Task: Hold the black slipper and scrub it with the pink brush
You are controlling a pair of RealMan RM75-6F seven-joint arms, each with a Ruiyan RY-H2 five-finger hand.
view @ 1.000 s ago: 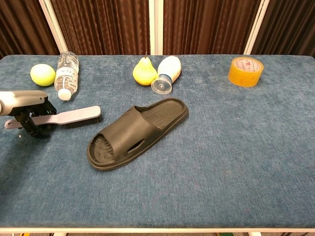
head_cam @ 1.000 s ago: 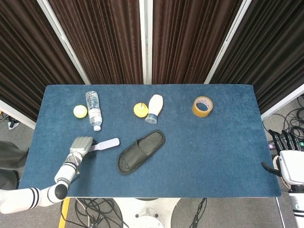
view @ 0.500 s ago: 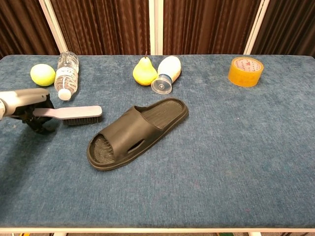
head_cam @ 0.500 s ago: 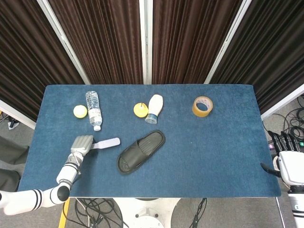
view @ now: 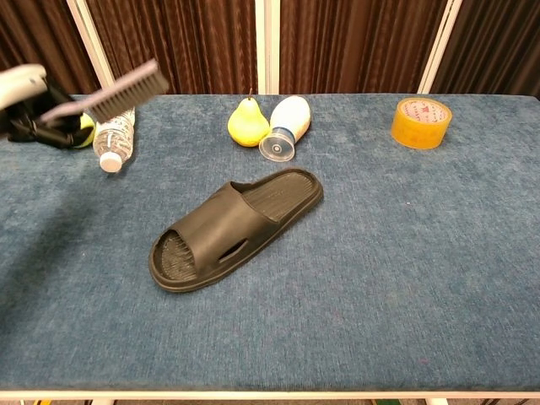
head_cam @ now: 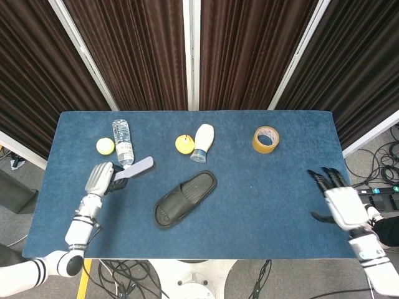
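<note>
The slipper lies sole-down near the middle of the blue table, set on a diagonal, its open toe toward the front-left and its heel toward the back-right — we see nothing touching it.

To its left our left hand grips the handle of the brush and holds it clear of the table; in the chest view the brush head points up and to the right, bristles down, in front of the bottle. Brush and slipper are well apart.

Our right hand hovers over the table's right edge, fingers spread and holding nothing, well away from the slipper. The chest view does not show it.

Along the back of the table, from the left, we see a yellow-green ball, just beside it a clear bottle lying on its side with its white cap toward the front, then a pear standing upright and touching a white bottle that lies with its clear cap toward the front. An orange tape roll lies flat further right, by itself.
</note>
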